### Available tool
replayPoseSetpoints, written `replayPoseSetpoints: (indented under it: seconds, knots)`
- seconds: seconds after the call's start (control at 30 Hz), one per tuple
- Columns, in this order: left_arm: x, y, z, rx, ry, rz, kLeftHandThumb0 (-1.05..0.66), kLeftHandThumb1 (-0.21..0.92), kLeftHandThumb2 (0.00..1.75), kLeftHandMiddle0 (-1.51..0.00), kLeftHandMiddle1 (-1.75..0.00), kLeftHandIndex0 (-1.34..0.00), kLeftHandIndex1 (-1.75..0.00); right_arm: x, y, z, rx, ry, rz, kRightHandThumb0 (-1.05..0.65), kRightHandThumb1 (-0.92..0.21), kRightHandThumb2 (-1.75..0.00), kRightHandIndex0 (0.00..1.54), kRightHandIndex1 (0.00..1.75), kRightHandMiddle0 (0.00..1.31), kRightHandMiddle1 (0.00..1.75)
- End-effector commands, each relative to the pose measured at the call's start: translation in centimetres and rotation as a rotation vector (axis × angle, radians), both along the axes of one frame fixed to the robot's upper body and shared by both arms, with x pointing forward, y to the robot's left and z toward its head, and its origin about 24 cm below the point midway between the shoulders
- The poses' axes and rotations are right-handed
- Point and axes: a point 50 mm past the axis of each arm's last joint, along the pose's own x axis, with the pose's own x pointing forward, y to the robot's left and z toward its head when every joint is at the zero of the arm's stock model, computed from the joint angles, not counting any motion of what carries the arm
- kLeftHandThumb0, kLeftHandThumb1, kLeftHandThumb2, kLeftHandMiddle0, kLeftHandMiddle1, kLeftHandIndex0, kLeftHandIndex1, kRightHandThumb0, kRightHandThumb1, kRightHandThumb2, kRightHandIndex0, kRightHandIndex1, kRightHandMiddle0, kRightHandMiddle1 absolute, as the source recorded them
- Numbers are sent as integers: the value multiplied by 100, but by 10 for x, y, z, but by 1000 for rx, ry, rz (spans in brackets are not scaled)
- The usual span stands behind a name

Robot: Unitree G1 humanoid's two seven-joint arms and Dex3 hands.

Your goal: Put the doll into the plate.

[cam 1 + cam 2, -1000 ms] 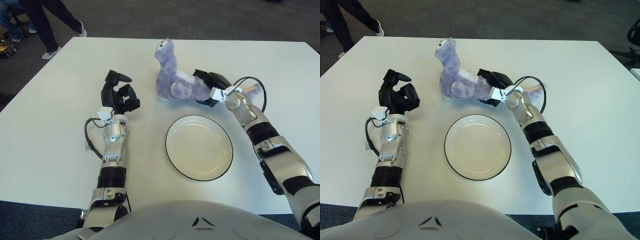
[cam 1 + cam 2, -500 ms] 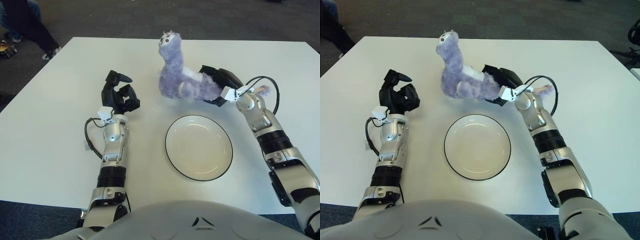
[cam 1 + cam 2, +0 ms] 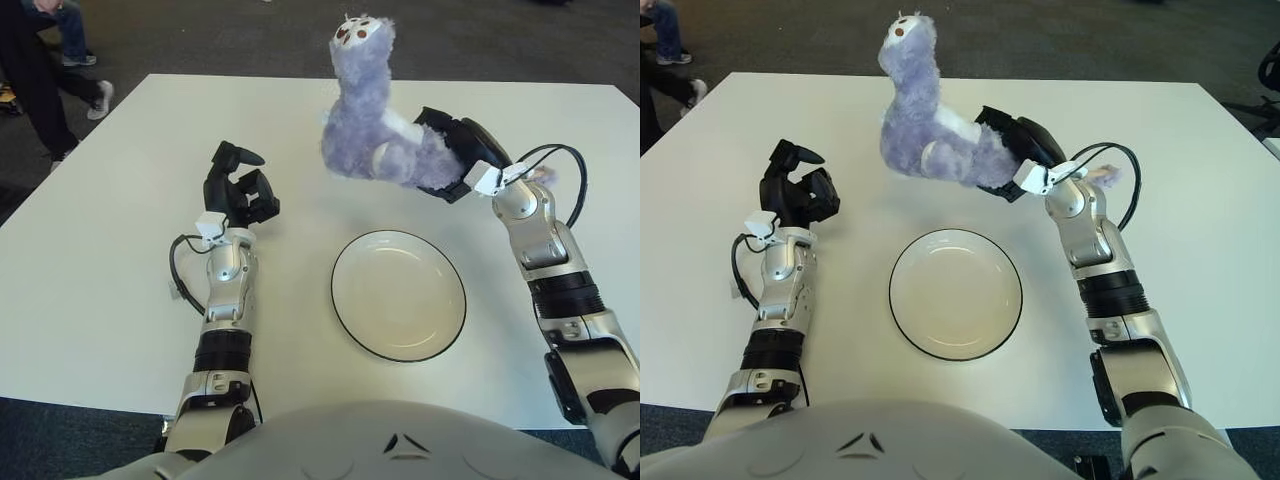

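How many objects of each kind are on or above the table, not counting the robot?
Purple plush doll, held above the table by the right hand: 1
White plate with dark rim: 1
Total: 2

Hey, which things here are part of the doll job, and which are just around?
Part of the job:
- purple doll, gripped by the right hand
- empty plate

Just around:
- left hand, idle left of the doll
- white table
- person's legs beyond the table
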Motion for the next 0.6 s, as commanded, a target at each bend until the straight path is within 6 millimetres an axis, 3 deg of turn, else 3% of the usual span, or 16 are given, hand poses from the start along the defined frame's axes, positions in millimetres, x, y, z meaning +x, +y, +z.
replayPoseSetpoints:
  seconds: [0.0, 0.3, 0.57]
  knots:
    - [-11, 3, -30, -3, 123, 9, -45, 39, 122, -130, -175, -55, -175, -6, -2, 8, 26, -13, 3, 52, -18, -149, 72, 175, 93, 175]
    - [-9, 3, -30, 6, 124, 20, -46, 38, 123, -129, -175, -56, -175, -18, -6, 8, 47, 42, 30, 52, -18, -148, 72, 175, 91, 175]
    - [-8, 3, -30, 10, 127, 17, -46, 36, 126, -130, -175, -57, -175, -31, -21, -10, 31, 92, 53, 52, -18, -148, 72, 175, 91, 175]
